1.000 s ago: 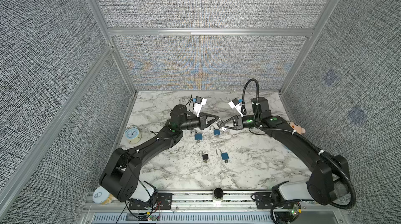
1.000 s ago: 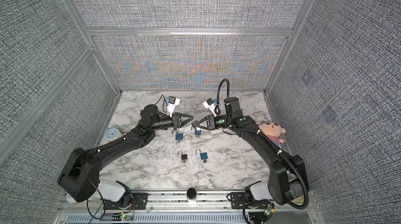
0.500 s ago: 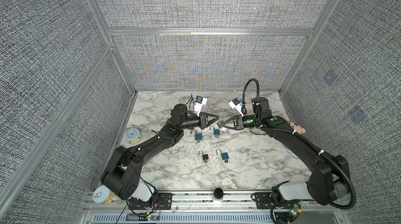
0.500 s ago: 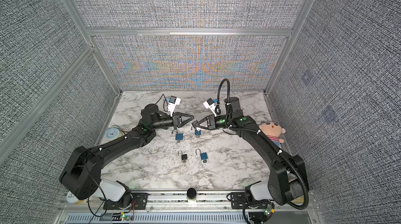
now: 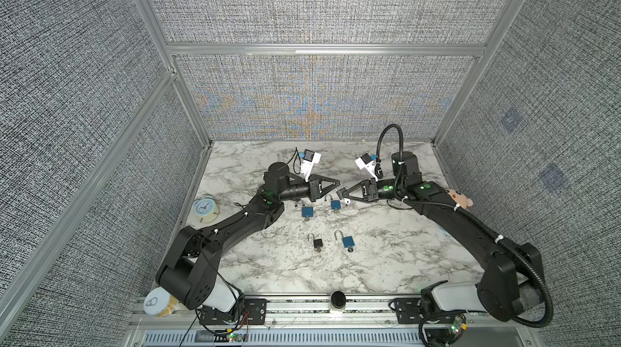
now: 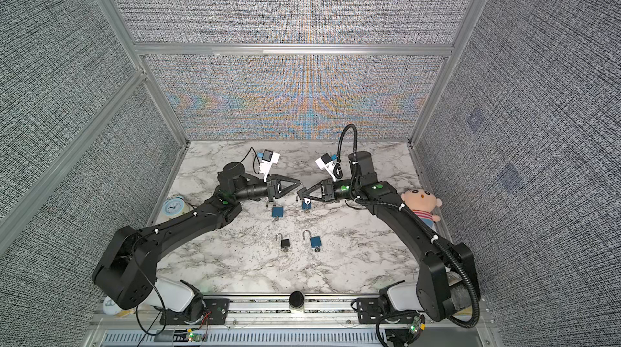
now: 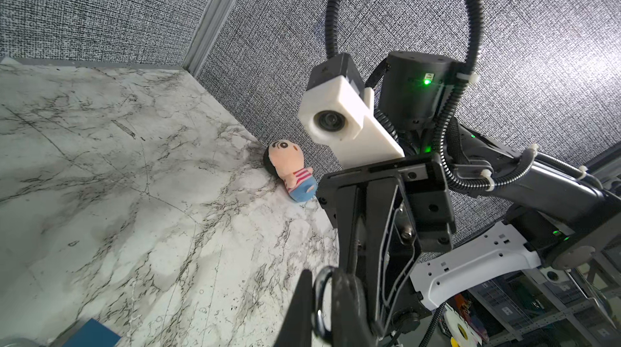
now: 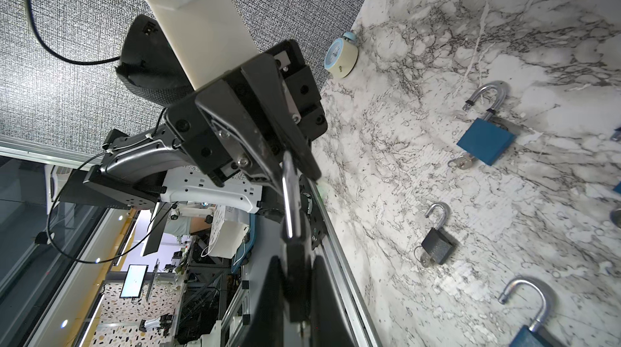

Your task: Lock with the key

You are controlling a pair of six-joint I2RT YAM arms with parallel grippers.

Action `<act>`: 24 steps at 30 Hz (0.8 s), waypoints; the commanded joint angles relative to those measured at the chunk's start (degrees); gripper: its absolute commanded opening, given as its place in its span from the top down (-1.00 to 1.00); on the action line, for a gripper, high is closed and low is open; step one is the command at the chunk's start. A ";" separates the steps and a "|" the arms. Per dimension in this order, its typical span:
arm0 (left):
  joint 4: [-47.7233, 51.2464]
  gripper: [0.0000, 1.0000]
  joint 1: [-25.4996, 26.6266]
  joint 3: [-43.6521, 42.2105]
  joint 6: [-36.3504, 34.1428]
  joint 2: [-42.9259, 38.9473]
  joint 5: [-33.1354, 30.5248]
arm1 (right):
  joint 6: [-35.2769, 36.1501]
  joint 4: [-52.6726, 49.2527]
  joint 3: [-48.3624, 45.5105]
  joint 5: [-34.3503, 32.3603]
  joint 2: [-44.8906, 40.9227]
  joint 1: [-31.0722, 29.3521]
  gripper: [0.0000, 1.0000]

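Observation:
A small black padlock [image 5: 341,190] [image 6: 301,191] hangs in the air between my two grippers over the middle of the back of the table. My right gripper [image 5: 346,195] [image 8: 295,298] is shut on the padlock's dark body [image 8: 297,274]. Its silver shackle [image 8: 289,194] reaches across to my left gripper [image 5: 338,186] [image 7: 322,300], which is shut on that loop of metal [image 7: 319,308]. I cannot make out the key of this padlock; the fingers hide the underside of the body.
Three blue padlocks [image 5: 307,211] [image 5: 335,204] [image 5: 348,241] and a black one [image 5: 318,243] lie open-shackled on the marble table [image 5: 386,261], with keys in them. A small clock [image 5: 205,209] stands at the left edge, a plush doll [image 6: 420,204] at the right wall.

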State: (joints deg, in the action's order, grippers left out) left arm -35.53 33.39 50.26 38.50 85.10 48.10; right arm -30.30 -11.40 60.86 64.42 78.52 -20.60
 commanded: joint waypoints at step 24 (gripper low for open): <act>8.96 1.00 0.67 -0.28 -3.52 -2.20 -1.43 | 0.38 1.62 3.96 -1.88 1.55 -0.87 1.00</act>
State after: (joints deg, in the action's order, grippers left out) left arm -31.64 33.58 50.09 37.89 82.72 44.88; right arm -29.43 -13.93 63.83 62.76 80.14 -20.99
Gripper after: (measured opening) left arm 0.114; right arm 0.084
